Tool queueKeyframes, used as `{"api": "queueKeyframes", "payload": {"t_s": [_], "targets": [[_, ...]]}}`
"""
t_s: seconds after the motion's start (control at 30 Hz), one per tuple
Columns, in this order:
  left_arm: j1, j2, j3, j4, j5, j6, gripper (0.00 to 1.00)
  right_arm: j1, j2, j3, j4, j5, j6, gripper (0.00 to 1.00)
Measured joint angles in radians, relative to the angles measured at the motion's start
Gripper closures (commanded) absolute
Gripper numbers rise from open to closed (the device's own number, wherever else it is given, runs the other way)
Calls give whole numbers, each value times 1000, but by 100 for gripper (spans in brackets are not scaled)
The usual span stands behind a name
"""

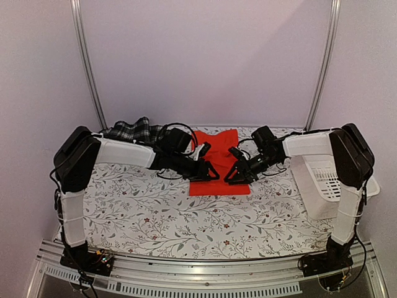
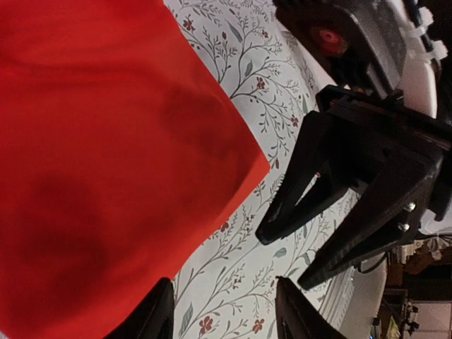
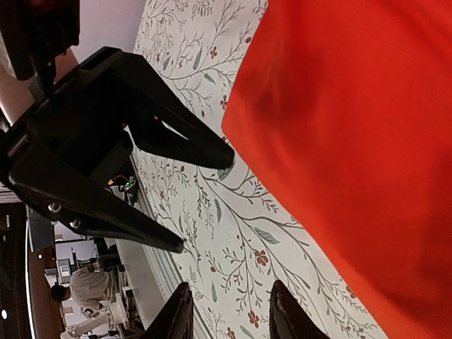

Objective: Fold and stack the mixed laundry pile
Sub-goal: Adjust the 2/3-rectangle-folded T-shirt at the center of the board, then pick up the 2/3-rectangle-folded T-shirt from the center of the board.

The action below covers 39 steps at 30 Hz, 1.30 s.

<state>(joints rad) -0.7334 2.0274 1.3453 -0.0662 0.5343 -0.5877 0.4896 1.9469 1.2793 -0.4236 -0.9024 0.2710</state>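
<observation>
The red shirt (image 1: 218,160) lies folded flat in a rectangle at the middle of the table. The plaid garment (image 1: 131,130) is bunched at the back left, partly behind my left arm. My left gripper (image 1: 211,174) and right gripper (image 1: 231,176) face each other over the shirt's near edge, both open and empty. In the left wrist view the red shirt (image 2: 106,155) fills the left, my left gripper (image 2: 224,314) gapes over the table cover beside the shirt's corner, and the right gripper (image 2: 286,260) is opposite. In the right wrist view my right gripper (image 3: 229,314) is open beside the shirt (image 3: 353,141), facing the left gripper (image 3: 201,201).
The floral table cover (image 1: 186,217) spreads over the table. A white plastic basket (image 1: 329,177) stands at the right edge, behind my right arm. Metal frame posts rise at the back corners against a plain wall.
</observation>
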Motion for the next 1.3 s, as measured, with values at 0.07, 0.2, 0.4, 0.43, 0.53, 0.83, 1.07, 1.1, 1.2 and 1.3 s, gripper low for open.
{"api": "queueKeyframes", "payload": {"t_s": [0.07, 0.2, 0.4, 0.43, 0.53, 0.83, 1.07, 1.1, 1.2, 1.3], "targets": [[-26, 44, -1, 47, 23, -36, 52, 17, 28, -21, 35, -27, 19, 66], [-24, 95, -53, 139, 44, -105, 54, 0, 111, -66, 84, -49, 36, 68], [11, 58, -227, 280, 62, -166, 53, -57, 132, -169, 117, -112, 29, 68], [12, 35, -260, 286, 56, -171, 53, -61, 122, -181, 116, -111, 25, 67], [13, -42, -349, 269, 38, -178, 53, -65, 50, -227, 90, -84, 20, 67], [27, -234, -449, 176, -68, -195, 56, -107, -185, -267, 19, 40, 21, 66], [50, -180, -428, 69, -153, -204, 59, -111, -56, -247, -9, 141, 28, 66], [52, -175, -417, 60, -162, -204, 60, -111, -36, -239, -14, 143, 29, 65], [52, -151, -378, 42, -176, -203, 63, -109, -8, -207, -15, 136, 24, 65], [52, -121, -344, 40, -179, -200, 68, -104, 6, -192, -10, 134, 20, 66]]}}
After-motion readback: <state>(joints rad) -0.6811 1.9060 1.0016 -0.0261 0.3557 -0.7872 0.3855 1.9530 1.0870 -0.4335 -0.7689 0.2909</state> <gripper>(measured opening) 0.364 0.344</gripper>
